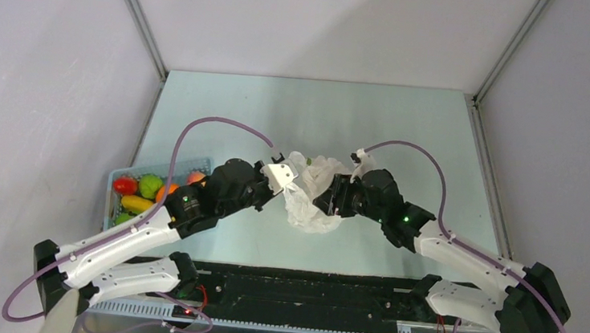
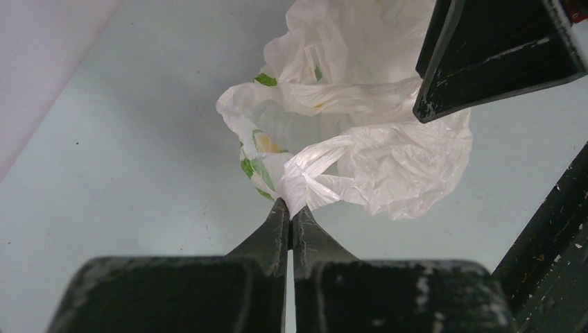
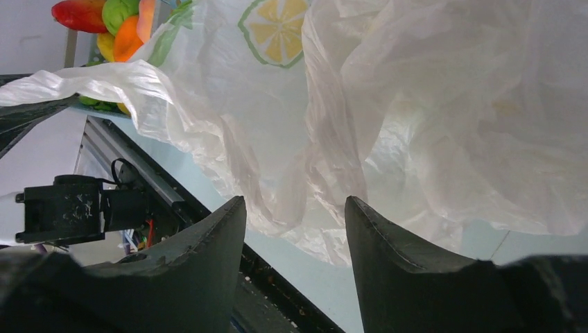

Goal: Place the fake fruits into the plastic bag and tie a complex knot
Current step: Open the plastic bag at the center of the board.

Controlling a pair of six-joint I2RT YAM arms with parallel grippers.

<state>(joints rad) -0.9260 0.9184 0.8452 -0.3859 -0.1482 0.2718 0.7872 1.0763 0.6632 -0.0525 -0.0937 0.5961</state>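
**Operator:** Looking through the left wrist view, I see my left tool (image 2: pixel 289 207) clamped tight on a twisted part of the plastic bag (image 2: pixel 388 159).

**Colleague:** And your right tool?

**Operator:** My right tool (image 3: pixel 295 208) has its jaws apart, with bag film hanging just at them; contact I cannot tell. The bag is between both tools, over the middle of the surface (image 1: pixel 280 117). The fake fruits (image 1: pixel 141 189) sit in the blue basket (image 1: pixel 183 162).

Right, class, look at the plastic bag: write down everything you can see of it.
The plastic bag is thin, crinkly, translucent white film printed with lemon slices and green leaves. It is crumpled and limp, its handles twisted into strips. The left tool is shut on one strip; the right tool stands open with film hanging just beyond it. The bag is between them, over the table.
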